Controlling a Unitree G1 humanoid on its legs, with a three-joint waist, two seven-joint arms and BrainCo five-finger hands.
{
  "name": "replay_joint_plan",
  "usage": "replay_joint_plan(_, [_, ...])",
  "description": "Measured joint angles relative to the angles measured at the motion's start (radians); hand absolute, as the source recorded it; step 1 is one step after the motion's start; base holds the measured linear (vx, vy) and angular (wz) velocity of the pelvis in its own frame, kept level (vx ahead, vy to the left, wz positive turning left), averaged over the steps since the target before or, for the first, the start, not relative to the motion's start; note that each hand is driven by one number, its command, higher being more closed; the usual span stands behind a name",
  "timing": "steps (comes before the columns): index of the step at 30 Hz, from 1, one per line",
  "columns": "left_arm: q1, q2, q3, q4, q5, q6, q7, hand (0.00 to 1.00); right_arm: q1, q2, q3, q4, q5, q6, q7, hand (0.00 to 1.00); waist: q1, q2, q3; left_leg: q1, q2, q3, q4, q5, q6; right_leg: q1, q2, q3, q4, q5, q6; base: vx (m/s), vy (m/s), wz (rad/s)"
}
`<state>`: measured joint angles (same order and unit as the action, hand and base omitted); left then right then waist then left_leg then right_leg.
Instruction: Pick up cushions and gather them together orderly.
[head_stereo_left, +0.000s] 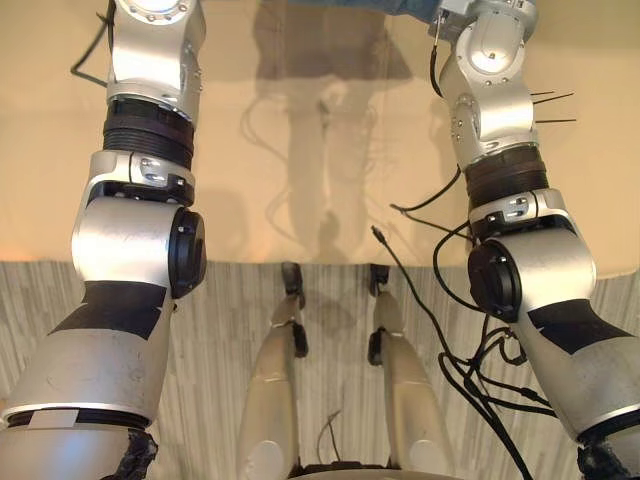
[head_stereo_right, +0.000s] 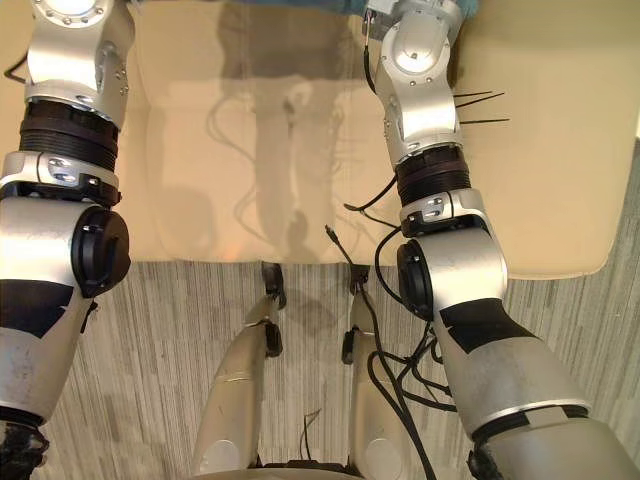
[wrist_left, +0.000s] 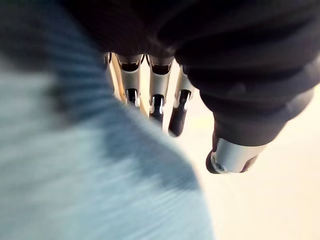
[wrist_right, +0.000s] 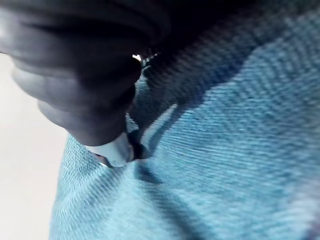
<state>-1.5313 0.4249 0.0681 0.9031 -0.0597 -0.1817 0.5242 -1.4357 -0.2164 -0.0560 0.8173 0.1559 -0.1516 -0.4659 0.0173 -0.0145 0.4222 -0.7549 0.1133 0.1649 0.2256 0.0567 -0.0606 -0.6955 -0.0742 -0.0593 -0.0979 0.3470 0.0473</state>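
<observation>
A blue ribbed cushion (wrist_right: 225, 150) lies on a beige upholstered seat (head_stereo_left: 300, 150), and a strip of it shows at the far edge (head_stereo_left: 400, 8) between my two outstretched arms. My left hand (wrist_left: 155, 90) is open, its fingers straight and pointing down along the cushion's pale blue edge (wrist_left: 75, 190), the thumb (wrist_left: 230, 160) apart over the beige surface. My right hand (wrist_right: 75, 75) lies against the cushion's cloth, with the thumb tip (wrist_right: 116, 150) pressed into it; the rest of the hand is hidden by its dark cover.
The beige seat ends in a front edge (head_stereo_right: 200, 258), with striped grey carpet (head_stereo_right: 170, 330) below it. The seat's right end (head_stereo_right: 590, 265) stops short of the carpet on that side.
</observation>
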Motion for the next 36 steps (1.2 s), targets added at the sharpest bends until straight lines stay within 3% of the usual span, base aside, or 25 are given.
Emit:
replay_joint_plan(3, [0.140,-0.006,0.067,-0.001,0.002,0.000,-0.069,0.00,0.158,0.004,0.078,-0.058,0.047,0.002,0.080,0.00,-0.001,0.000,0.000,-0.002,0.005,-0.001,-0.008,0.000,0.000,-0.004,0.005,0.007,0.000,0.000,0.000,0.00,0.000,0.00])
replay_joint_plan(7, [0.351,-0.046,0.130,-0.001,0.001,0.008,-0.107,0.00,0.312,0.006,0.094,-0.171,0.052,-0.001,0.121,0.00,-0.005,0.000,0.000,0.001,0.012,0.003,-0.012,0.000,-0.001,-0.007,0.011,0.009,0.000,0.000,0.000,-0.02,0.016,-0.05])
replay_joint_plan(13, [0.615,-0.127,0.139,-0.081,-0.033,0.011,-0.137,0.00,0.481,-0.008,0.077,-0.374,0.038,-0.062,0.142,0.00,0.000,0.000,0.000,0.024,0.019,0.011,-0.010,-0.001,-0.002,0.017,0.016,0.030,0.000,-0.002,0.001,-0.05,0.002,-0.02])
replay_joint_plan(15, [0.687,-0.127,0.117,-0.190,-0.057,0.002,-0.152,0.00,0.562,-0.011,0.051,-0.442,0.030,-0.073,0.139,0.00,0.001,0.000,0.000,0.033,0.025,0.009,-0.008,-0.006,-0.002,0.036,0.019,0.042,0.000,-0.029,0.017,-0.07,-0.034,0.12])
replay_joint_plan(21, [0.882,-0.128,0.002,-0.512,-0.084,-0.057,-0.156,0.00,0.810,-0.035,0.000,-0.614,-0.013,-0.078,0.138,0.00,0.028,0.000,0.000,0.082,0.041,0.006,-0.008,0.003,-0.015,0.092,0.034,0.029,0.000,-0.051,-0.004,-0.04,-0.048,0.06])
replay_joint_plan(24, [1.062,-0.170,-0.042,-0.668,-0.089,-0.080,-0.192,0.00,1.017,-0.023,-0.005,-0.736,-0.057,-0.079,0.145,0.00,0.029,0.000,-0.005,0.167,0.045,-0.006,-0.008,-0.008,-0.020,0.187,0.039,0.008,0.000,-0.075,-0.015,0.03,-0.048,0.11])
replay_joint_plan(26, [1.230,-0.227,-0.080,-0.748,-0.106,-0.090,-0.232,0.00,1.193,-0.014,-0.001,-0.791,-0.104,-0.079,0.181,0.00,0.032,0.000,-0.046,0.216,0.045,-0.011,-0.007,-0.034,-0.018,0.224,0.039,0.002,0.029,-0.114,-0.013,0.09,-0.024,0.06])
replay_joint_plan(31, [1.534,-0.256,-0.143,-0.749,-0.109,-0.088,-0.350,0.00,1.489,0.019,0.037,-0.705,-0.204,-0.078,0.291,0.00,0.026,0.000,-0.137,0.364,0.035,-0.002,-0.019,-0.076,-0.019,0.335,0.036,0.002,0.087,-0.187,-0.013,0.13,0.008,-0.03])
replay_joint_plan(33, [1.625,-0.255,-0.148,-0.641,-0.106,-0.085,-0.416,0.00,1.575,0.020,0.036,-0.500,-0.250,-0.069,0.351,0.00,0.019,0.002,-0.209,0.445,0.021,0.000,-0.055,-0.081,-0.017,0.391,0.026,0.002,0.104,-0.223,0.000,0.13,0.004,0.04])
replay_joint_plan(36, [1.656,-0.243,-0.135,-0.401,-0.061,-0.055,-0.472,0.00,1.592,0.016,0.034,-0.254,-0.286,-0.044,0.423,0.00,-0.007,0.007,-0.250,0.555,0.001,0.021,-0.092,-0.090,-0.008,0.475,0.014,0.013,0.103,-0.239,0.013,0.08,0.046,-0.11])
